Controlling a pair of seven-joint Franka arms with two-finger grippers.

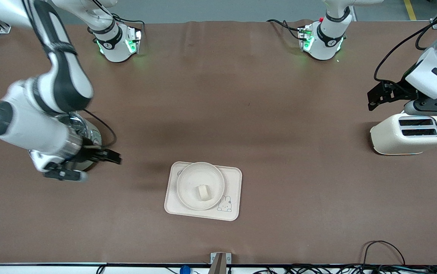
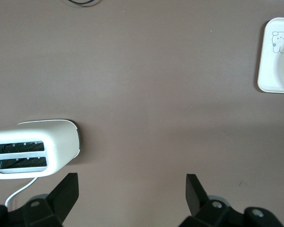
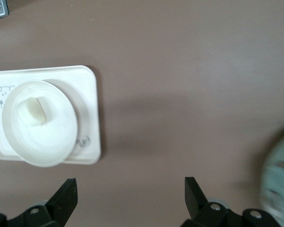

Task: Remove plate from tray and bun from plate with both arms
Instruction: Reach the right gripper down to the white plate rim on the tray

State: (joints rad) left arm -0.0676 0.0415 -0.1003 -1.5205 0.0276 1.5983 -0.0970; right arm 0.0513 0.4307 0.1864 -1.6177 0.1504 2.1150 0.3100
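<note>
The cream tray (image 1: 233, 179) with the rabbit drawing lies at the table's middle, near the front camera. The round speckled plate (image 1: 188, 179) sits on it, and the small pale bun (image 1: 203, 192) lies in the plate. My right gripper (image 1: 114, 156) is open and empty, over bare table toward the right arm's end, apart from the tray. Its wrist view shows the gripper (image 3: 130, 182) with the tray (image 3: 92, 94), plate (image 3: 57, 142) and bun (image 3: 31, 109). My left gripper (image 1: 371, 101) is open and empty beside the toaster. Its wrist view shows the gripper (image 2: 131, 178) and a tray corner (image 2: 270, 71).
A cream two-slot toaster (image 1: 410, 134) stands at the left arm's end, also in the left wrist view (image 2: 33, 153). A shiny metal pot (image 1: 87, 133) sits under the right arm's wrist, blurred in the right wrist view (image 3: 279, 179). Cables lie along the table's front edge (image 1: 382, 251).
</note>
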